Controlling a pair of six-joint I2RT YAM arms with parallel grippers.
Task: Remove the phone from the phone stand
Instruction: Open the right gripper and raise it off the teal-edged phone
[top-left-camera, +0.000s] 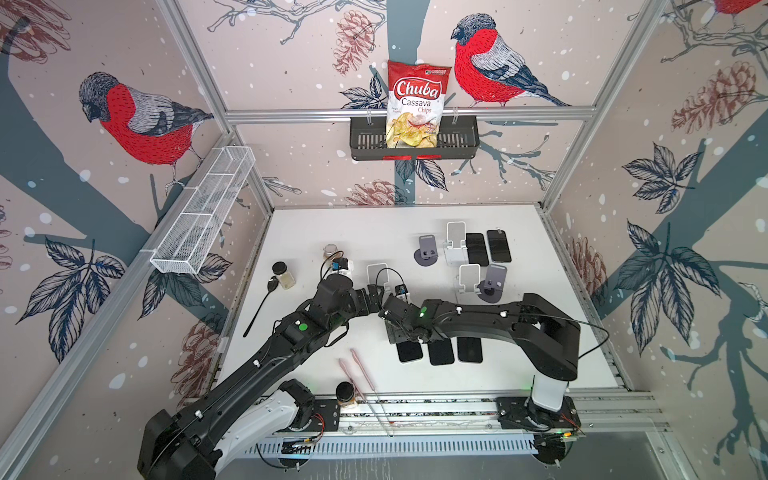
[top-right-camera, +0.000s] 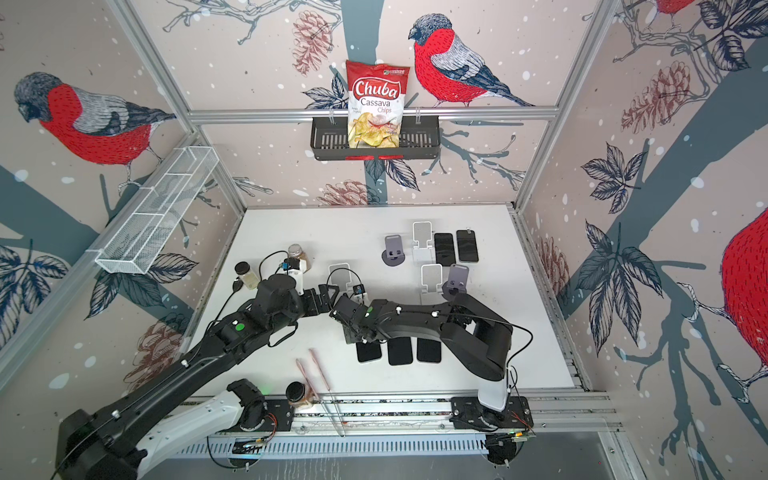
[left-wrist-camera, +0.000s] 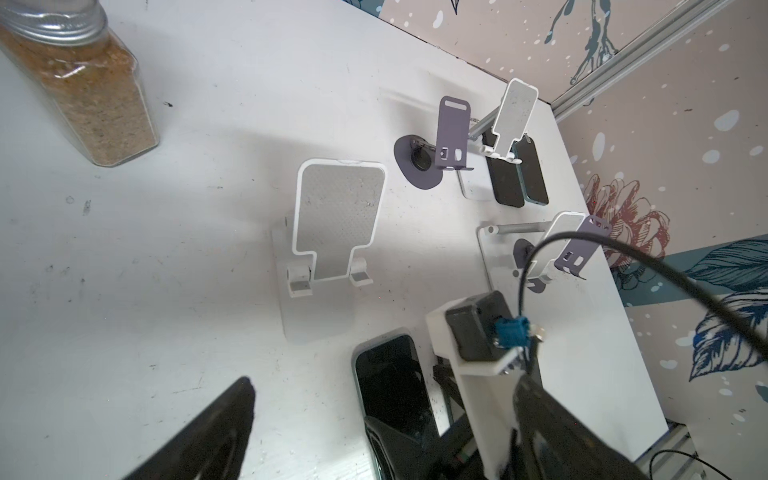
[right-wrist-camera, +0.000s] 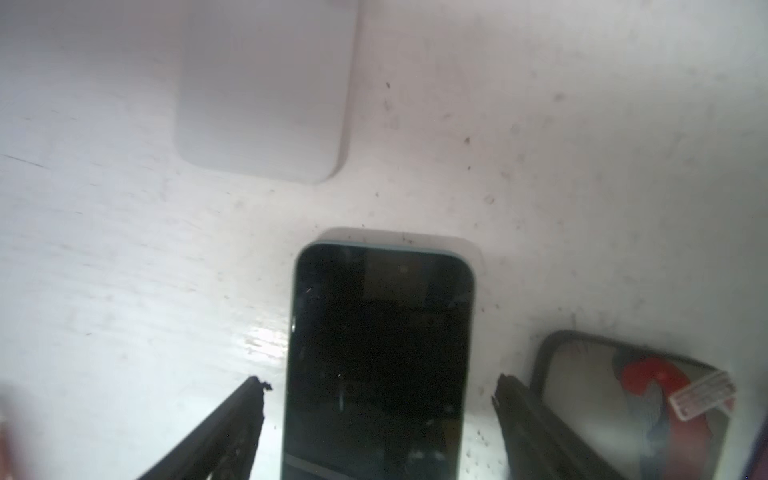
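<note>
Right wrist view gives us the phone lying flat, screen up, on the white surface. It is off the white phone stand and just on the robot's side of it. Our right tool straddles it with its fingers clear of both edges, gripping nothing. Our left tool hangs beside the stand with its fingers spread wide. Past the stand, toward the back wall, more stands and two dark phones cluster. Bird-print wallpaper lines the room. On the wall behind the stand hangs a black basket holding a chips bag.
</note>
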